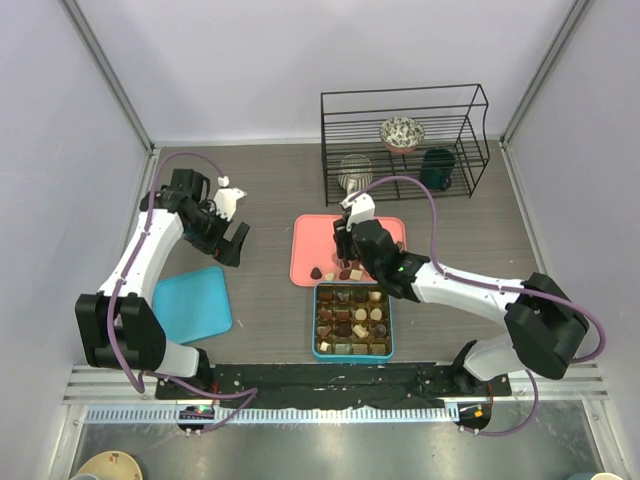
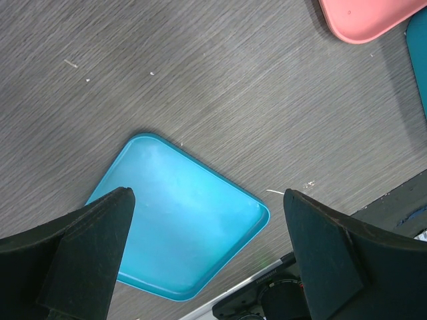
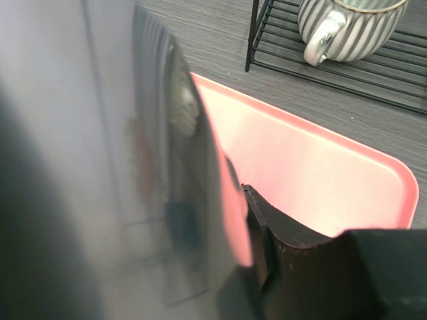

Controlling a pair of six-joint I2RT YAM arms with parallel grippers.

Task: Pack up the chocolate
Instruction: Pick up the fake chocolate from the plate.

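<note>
Here, most of the chocolate (image 1: 343,329) sits in the brown compartments of a teal box (image 1: 352,355), which lies in the middle of the desk (image 1: 270,190), close to its near edge. A few loose pieces (image 1: 316,272) lie on the near edge of a pink tray (image 1: 312,235), just beyond the box.

The right pincer (image 1: 346,262) hangs over that near edge of the pink tray, right by the loose pieces. Its wrist view is blurred on one side, so I cannot tell whether its jaws are apart or clamped on anything.

The left pincer (image 1: 237,243) is up above the left half of the desk, its jaws wide apart and nothing between them. A blue tray (image 1: 192,303) lies below it, toward the near left corner.

In the far right corner stands a wire rack (image 1: 455,150) with a bowl (image 1: 402,132) on top and a striped mug (image 1: 354,172) and a green mug (image 1: 437,167) beneath.
</note>
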